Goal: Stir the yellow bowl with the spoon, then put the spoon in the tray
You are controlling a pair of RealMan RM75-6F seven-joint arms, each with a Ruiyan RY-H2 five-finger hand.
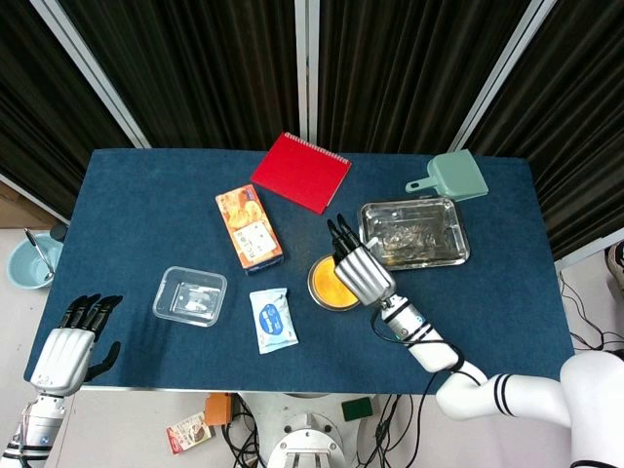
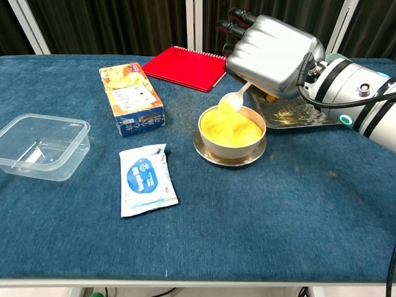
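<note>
The yellow bowl (image 1: 330,284) (image 2: 231,130) stands on a metal saucer near the table's middle. My right hand (image 1: 358,265) (image 2: 272,48) hovers above the bowl's far right rim and holds a white spoon (image 2: 234,99). The spoon's tip hangs just over the bowl's back rim, lifted out of the yellow contents. The metal tray (image 1: 413,233) (image 2: 291,111) lies to the right of the bowl, partly hidden behind the hand in the chest view. My left hand (image 1: 70,343) hangs off the table's front left corner, holding nothing, fingers apart.
An orange box (image 1: 250,227) (image 2: 131,99) and a red notebook (image 1: 301,172) (image 2: 189,67) lie behind the bowl. A clear plastic container (image 1: 190,296) (image 2: 41,145) and a white packet (image 1: 272,320) (image 2: 146,178) sit left of it. A green scoop (image 1: 450,178) (image 2: 328,65) rests at the back right.
</note>
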